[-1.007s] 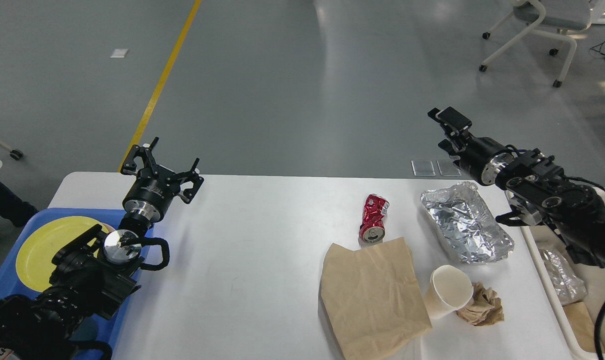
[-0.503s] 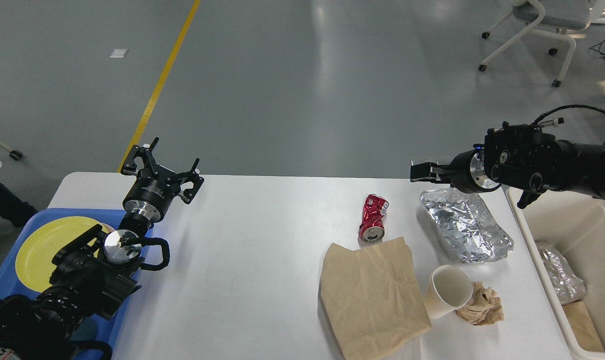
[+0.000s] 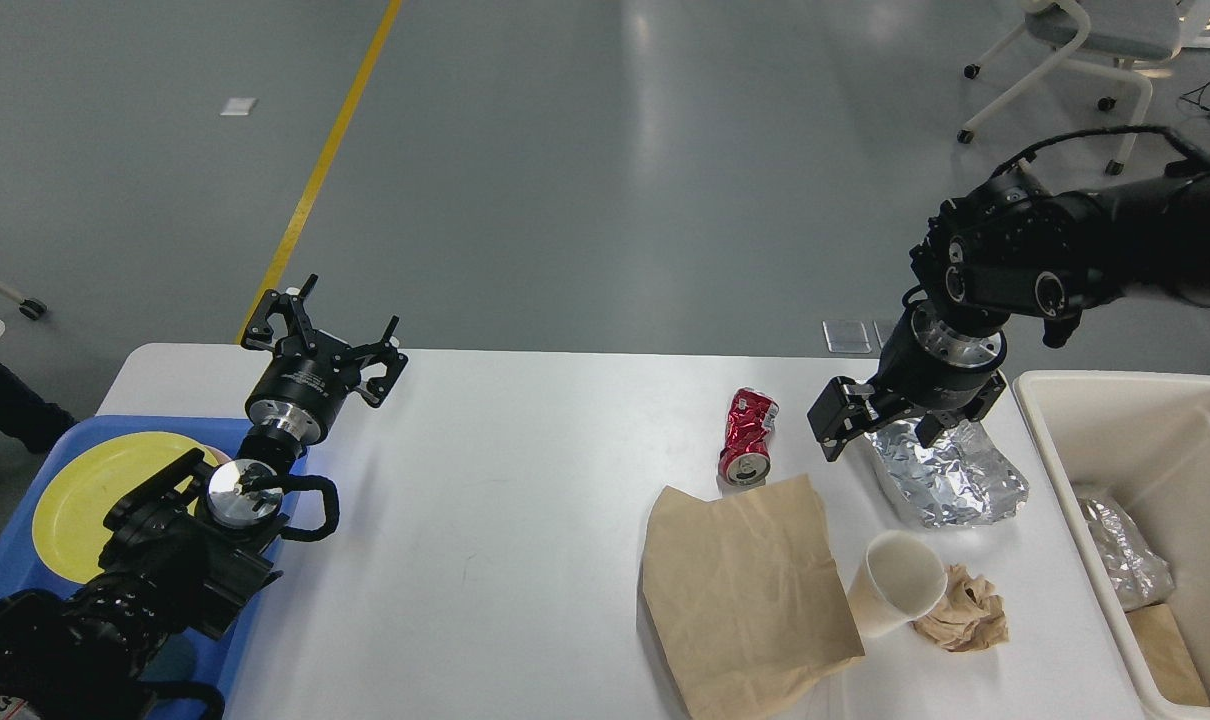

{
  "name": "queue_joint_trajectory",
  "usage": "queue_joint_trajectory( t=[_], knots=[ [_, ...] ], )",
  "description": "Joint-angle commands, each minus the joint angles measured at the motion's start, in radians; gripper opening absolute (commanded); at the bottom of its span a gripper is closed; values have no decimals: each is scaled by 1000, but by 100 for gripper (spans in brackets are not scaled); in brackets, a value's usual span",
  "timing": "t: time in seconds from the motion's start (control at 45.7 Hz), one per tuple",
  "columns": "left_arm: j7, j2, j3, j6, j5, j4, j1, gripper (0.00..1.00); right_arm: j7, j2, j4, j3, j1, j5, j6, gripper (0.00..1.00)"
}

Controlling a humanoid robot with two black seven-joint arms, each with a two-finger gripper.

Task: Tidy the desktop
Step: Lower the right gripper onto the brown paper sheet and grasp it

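Observation:
The white desktop (image 3: 485,520) holds litter on its right half: a crushed red can (image 3: 748,437), a crumpled foil tray (image 3: 955,480), a flat brown paper bag (image 3: 750,590), a tipped white paper cup (image 3: 900,580) and a crumpled brown paper wad (image 3: 965,610). My right gripper (image 3: 880,438) points down with its fingers spread, open and empty, over the far-left end of the foil tray, just right of the can. My left gripper (image 3: 323,325) is open and empty above the table's far-left part.
A cream-white bin (image 3: 1065,385) stands at the table's right end with foil and brown paper inside. A blue tray (image 3: 145,428) with a yellow plate (image 3: 95,490) sits at the left edge under my left arm. A chair (image 3: 1085,40) stands on the floor far right.
My right arm came nearer and turned downward; its gripper now hangs over the foil tray's left end. The left arm and the litter have not moved.

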Motion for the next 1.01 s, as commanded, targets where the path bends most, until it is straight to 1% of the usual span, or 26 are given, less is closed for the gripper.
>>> queue_joint_trajectory(
  t=[0.0, 0.109, 0.263, 0.438, 0.657, 0.744, 0.854, 0.898, 0.919, 0.963, 0.985],
  knots=[
    [0, 0, 0, 0, 0, 0, 0, 96, 0, 23, 11, 2, 24, 0, 22, 100],
    [0, 0, 0, 0, 0, 0, 0, 96, 0, 28, -15, 7, -28, 2, -11, 100],
    [0, -1, 0, 0, 0, 0, 0, 96, -2, 62, -61, 13, -138, 3, -106, 100],
    [0, 0, 0, 0, 0, 0, 0, 96, -2, 63, -100, 34, -220, 43, -125, 100],
    [0, 0, 0, 0, 0, 0, 0, 96, -2, 94, -206, 42, -329, 55, -159, 100],
    [0, 0, 0, 0, 0, 0, 0, 96, -2, 100, -226, 42, -363, 55, -177, 100],
    [0, -1, 0, 0, 0, 0, 0, 96, -2, 103, -229, 42, -396, 55, -232, 100],
    [0, 0, 0, 0, 0, 0, 0, 96, -3, 105, -227, 42, -409, 55, -272, 96],
    [0, 0, 0, 0, 0, 0, 0, 96, -3, 105, -227, 42, -413, 55, -292, 92],
    [0, -1, 0, 0, 2, 0, 0, 96, -3, 111, -219, 45, -419, 55, -326, 80],
    [0, 0, 0, 0, 0, 0, 0, 96, -6, 117, -219, 45, -421, 57, -332, 71]
  ],
)
